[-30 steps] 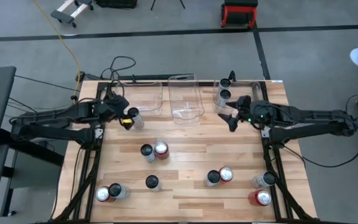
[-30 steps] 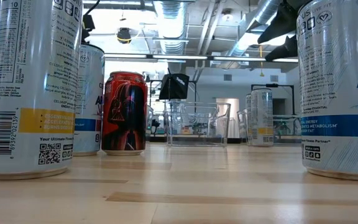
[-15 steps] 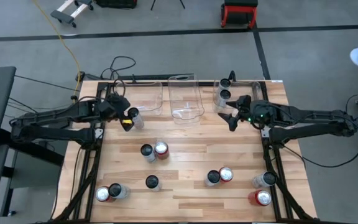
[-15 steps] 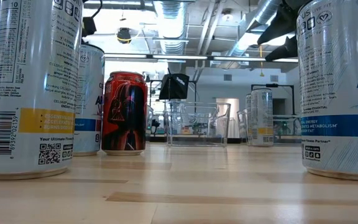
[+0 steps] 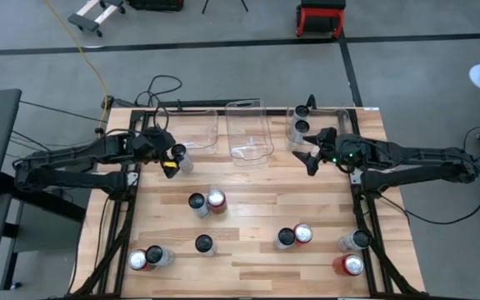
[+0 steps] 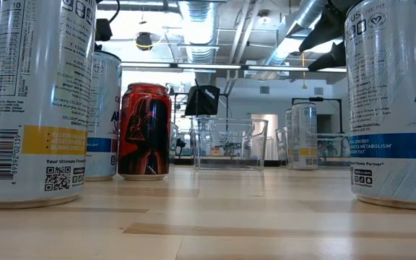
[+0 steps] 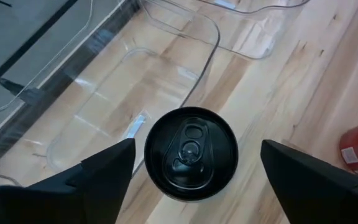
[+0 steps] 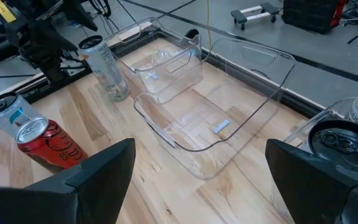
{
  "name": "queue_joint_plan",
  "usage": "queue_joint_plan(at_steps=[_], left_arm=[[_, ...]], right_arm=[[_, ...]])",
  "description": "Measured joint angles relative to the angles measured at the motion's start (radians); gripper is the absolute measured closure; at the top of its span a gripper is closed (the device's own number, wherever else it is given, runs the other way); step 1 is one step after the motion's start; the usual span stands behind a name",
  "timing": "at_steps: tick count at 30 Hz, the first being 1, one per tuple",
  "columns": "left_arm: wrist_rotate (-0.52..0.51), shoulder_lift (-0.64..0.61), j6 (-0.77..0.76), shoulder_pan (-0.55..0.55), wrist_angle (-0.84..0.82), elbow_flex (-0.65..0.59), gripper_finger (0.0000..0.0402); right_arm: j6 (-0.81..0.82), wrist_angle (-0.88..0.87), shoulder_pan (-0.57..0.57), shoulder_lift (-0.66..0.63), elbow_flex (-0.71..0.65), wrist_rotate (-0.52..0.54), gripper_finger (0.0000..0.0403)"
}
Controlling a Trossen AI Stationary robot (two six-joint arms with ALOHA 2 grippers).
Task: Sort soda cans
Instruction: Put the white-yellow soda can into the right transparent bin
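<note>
Table: pale wood top (image 5: 257, 208), both arms reaching in from the sides.
Left gripper: (image 5: 173, 158) at the far left part of the table, fingers spread on either side of a dark-topped can (image 7: 191, 152); the wrist view shows a gap between each finger and the can, so nothing is pinched.
That can: stands upright on the wood just beside the left clear bin (image 5: 198, 133), outside it.
Right gripper: (image 5: 307, 158) at the far right part, hanging above the table near the right clear bin (image 5: 327, 117), fingers spread wide, nothing between them.
Right bin contents: two silver cans (image 5: 301, 127) with dark tops, upright.
Middle clear bin: (image 5: 248, 129) holds no cans.
Centre pair: silver can and red can (image 5: 216, 201) side by side, touching or nearly so.
Right of centre: dark-topped can beside a red can (image 5: 303, 234).
Near left corner: red can (image 5: 137, 260) beside a silver one.
Near middle: lone dark-topped can (image 5: 204, 244).
Near right corner: silver can (image 5: 357, 241) with another red can (image 5: 350, 266) just nearer the edge.
Low view: tall silver cans (image 6: 35, 101) close by, red can (image 6: 144, 130) behind, bins farther back.
</note>
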Motion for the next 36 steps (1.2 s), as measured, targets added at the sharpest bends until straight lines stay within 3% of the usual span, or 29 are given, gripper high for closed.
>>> queue_joint_plan(at_steps=[13, 17, 23, 36], left_arm=[[0.008, 0.034, 0.100, 0.040, 0.013, -0.061, 0.0045], [0.061, 0.066, 0.135, 0.040, 0.025, -0.061, 0.0079], [0.088, 0.128, 0.164, 0.039, 0.089, -0.059, 0.0165], [0.097, 0.148, 0.243, 0.039, 0.258, -0.063, 0.0170]], right_arm=[[0.010, 0.000, 0.000, 0.000, 0.000, 0.000, 0.0023], [0.017, 0.000, 0.000, 0.000, 0.000, 0.000, 0.0023], [0.026, 0.000, 0.000, 0.000, 0.000, 0.000, 0.0023], [0.027, 0.001, 0.000, 0.000, 0.000, 0.000, 0.0023]])
